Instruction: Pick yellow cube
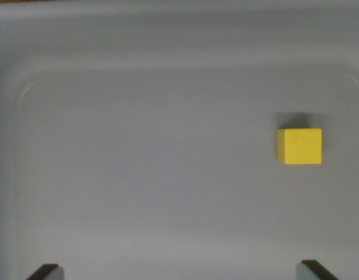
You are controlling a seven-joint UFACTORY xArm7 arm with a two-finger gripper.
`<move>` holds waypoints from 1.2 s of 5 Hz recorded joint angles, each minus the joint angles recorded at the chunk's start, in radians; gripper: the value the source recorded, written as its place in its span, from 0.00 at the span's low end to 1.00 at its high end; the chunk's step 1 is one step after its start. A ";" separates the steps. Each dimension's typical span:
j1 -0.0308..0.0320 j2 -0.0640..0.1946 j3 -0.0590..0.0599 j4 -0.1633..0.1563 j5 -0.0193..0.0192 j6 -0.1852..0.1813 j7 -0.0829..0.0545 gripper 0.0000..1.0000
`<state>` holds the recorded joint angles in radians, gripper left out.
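Note:
A small yellow cube [299,146] lies on the floor of a grey tray [167,175], toward the wrist view's right. My gripper [179,273] hangs above the tray's near side, with only its two dark fingertips [46,272] showing at the bottom corners. They stand far apart, so the gripper is open and holds nothing. The cube sits well ahead of the fingertip on the right, apart from both.
The tray's raised rim [179,41] curves along the top and down the wrist view's left side. The grey tray floor fills most of the view.

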<state>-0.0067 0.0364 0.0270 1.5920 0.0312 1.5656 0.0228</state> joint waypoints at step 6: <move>-0.0213 0.051 -0.009 -0.032 0.0097 -0.075 -0.043 0.00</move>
<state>-0.0280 0.0875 0.0183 1.5600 0.0409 1.4903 -0.0199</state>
